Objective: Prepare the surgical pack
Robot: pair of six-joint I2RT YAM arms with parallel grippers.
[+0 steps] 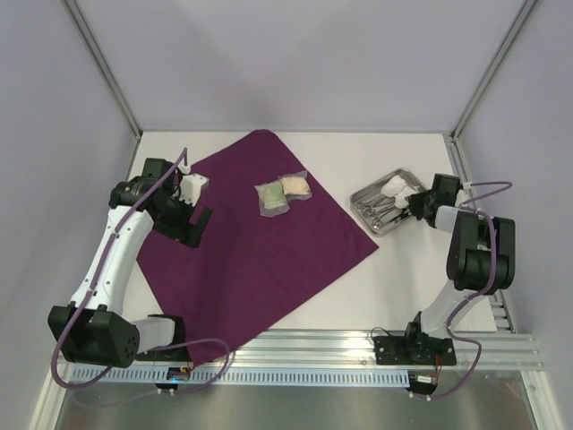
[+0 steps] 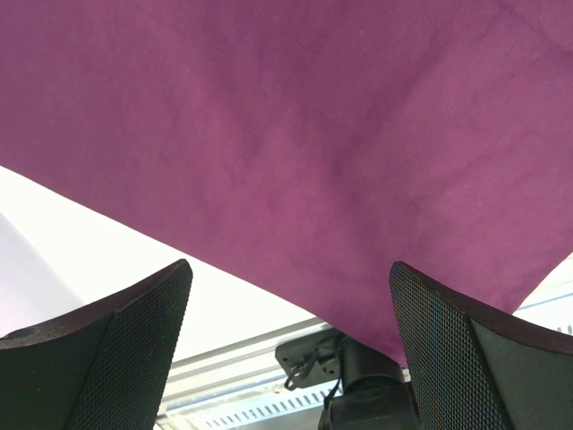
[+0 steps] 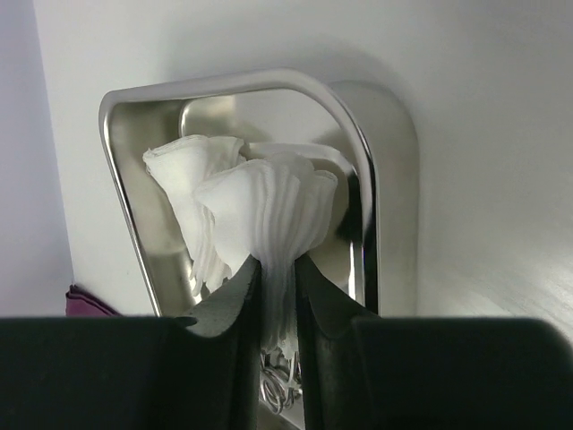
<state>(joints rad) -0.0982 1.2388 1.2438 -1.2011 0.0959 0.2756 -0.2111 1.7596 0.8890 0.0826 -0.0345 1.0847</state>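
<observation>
Gauze (image 3: 269, 206) clamped in right gripper (image 3: 277, 269) over steel tray (image 3: 116, 152), seemingly being set down in it. Held left gripper (image 2: 288, 265) spread wide above cloth, gripping nothing.

matt purple cloth (image 1: 269, 246), glossy steel tray (image 3: 125, 170), soft white pleated gauze (image 3: 269, 210)

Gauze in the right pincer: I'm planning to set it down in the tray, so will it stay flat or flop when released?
Probably floppy: the gauze bunches and fans where the right pincer pinches it. Likely very light, being thin layers. The fanned layers might separate or stay in the tray.
</observation>
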